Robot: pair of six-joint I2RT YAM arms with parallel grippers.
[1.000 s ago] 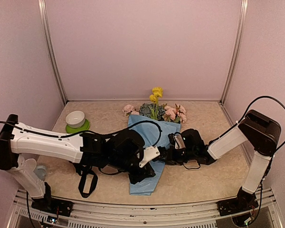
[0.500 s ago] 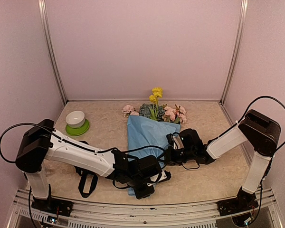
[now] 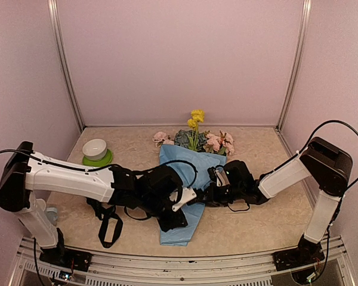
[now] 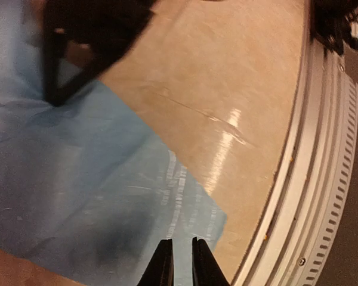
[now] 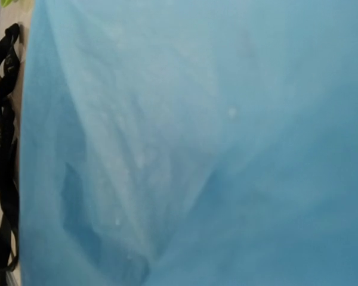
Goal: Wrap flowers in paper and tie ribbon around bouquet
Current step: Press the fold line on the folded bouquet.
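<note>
Jaws of the left gripper [image 4: 180, 266] stood almost closed, with only a thin slit between the 2 tips. Nothing showed between them, and they hung low over the near corner of the paper [image 4: 77, 196]. Jaws of the right gripper [image 3: 217, 186] were fully closed at the right edge of the paper. Its wrist view was filled mostly by the blue sheet, so I could not tell if they pinched it.

The beige counter [image 3: 268, 152] carried everything, with a metal rail [image 4: 310, 179] along its near edge. The light-blue paper lay in the middle of the counter. It was wide at the far end and narrower toward the rail, and its near corner was close to the rail. The left arm crossed over its middle part from the left.

The flowers [image 3: 197, 138] came out at the far edge of the paper, and their stems were hidden under it. The yellow blooms were in the centre, with pink roses on both sides and the blue-green cluster between them.

The ribbon [image 3: 109, 229] lay in a black loop on the counter, left of the paper and apart from it. It was partly under the left arm and not around the bouquet.

A white bowl [image 3: 95, 148] sat on a green saucer [image 3: 101, 160] at the far left, well apart from the paper.
</note>
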